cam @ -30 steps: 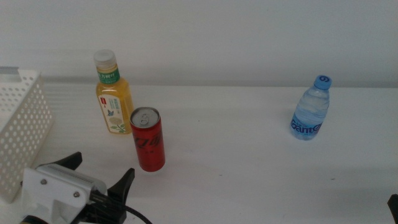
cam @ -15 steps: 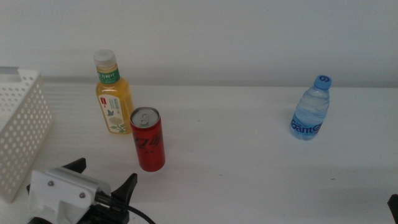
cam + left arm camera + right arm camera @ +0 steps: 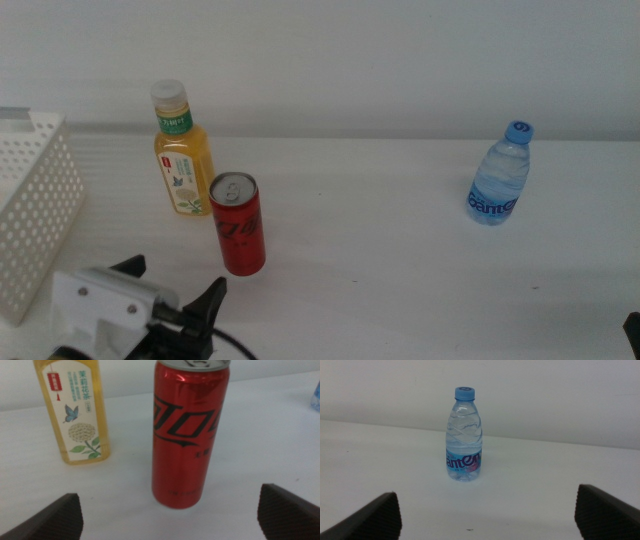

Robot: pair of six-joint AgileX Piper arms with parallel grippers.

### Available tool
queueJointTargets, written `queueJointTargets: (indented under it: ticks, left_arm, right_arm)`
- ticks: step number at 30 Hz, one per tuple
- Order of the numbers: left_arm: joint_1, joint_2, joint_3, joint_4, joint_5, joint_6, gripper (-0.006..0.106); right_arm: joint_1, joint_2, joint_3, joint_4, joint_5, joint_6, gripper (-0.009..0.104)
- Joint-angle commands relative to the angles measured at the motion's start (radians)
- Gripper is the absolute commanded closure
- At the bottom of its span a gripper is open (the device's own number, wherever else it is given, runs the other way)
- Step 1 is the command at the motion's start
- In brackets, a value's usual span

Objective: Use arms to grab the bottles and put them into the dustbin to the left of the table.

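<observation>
Approach is the step in hand, as I judge it: nothing is gripped, and all three containers stand upright on the white table [image 3: 400,250]. My left pincer [image 3: 170,290] sits low near the front edge of the table, jaws spread wide and empty, and the red can [image 3: 238,224] stands just beyond it, a little to the right of its line. In my left wrist view the can [image 3: 189,435] fills the middle between my two jaw tips, not touching either, with the yellow juice bottle [image 3: 71,410] just beside and slightly behind it; the two stand close but apart. That closeness is the thing to mind: my next move, I think, calls for a straight advance so that one jaw slips into the gap between can and bottle without knocking the bottle over, then a squeeze around the can's middle. The white basket [image 3: 30,215] stands at the left edge of the table, near my left pincer, so the carry should be short. My right pincer [image 3: 485,510] waits at the far right, also spread open and empty, facing the small water bottle [image 3: 464,435], which stands alone and well apart from the other two [image 3: 499,175]. No container is in the basket that I can see.
</observation>
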Motion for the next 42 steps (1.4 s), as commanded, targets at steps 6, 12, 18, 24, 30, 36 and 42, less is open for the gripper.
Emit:
queueJointTargets:
  ticks: [6, 12, 18, 24, 30, 36, 42]
  left_arm:
    - [-0.010, 0.025, -0.137, -0.005, 0.132, 0.004, 0.007]
    - [-0.010, 0.147, -0.212, -0.017, 0.090, -0.034, 0.007]
    - [-0.010, 0.224, -0.268, -0.019, 0.056, -0.028, 0.007]
    - [-0.010, 0.277, -0.334, -0.021, 0.067, -0.028, 0.007]
    - [-0.010, 0.320, -0.399, -0.032, 0.072, -0.026, 0.007]
    - [-0.010, 0.358, -0.441, -0.035, 0.097, -0.026, 0.007]
    - [-0.010, 0.382, -0.477, -0.043, 0.107, -0.026, 0.007]
  right_arm:
    - [-0.006, -0.040, 0.042, -0.007, -0.009, -0.001, 0.002]
    - [-0.006, -0.040, 0.042, -0.007, -0.009, -0.001, 0.002]
    - [-0.006, -0.040, 0.042, -0.007, -0.009, -0.001, 0.002]
    - [-0.006, -0.040, 0.042, -0.007, -0.009, -0.001, 0.002]
    - [-0.006, -0.040, 0.042, -0.007, -0.009, -0.001, 0.002]
    - [-0.006, -0.040, 0.042, -0.007, -0.009, -0.001, 0.002]
    - [-0.006, -0.040, 0.042, -0.007, -0.009, -0.001, 0.002]
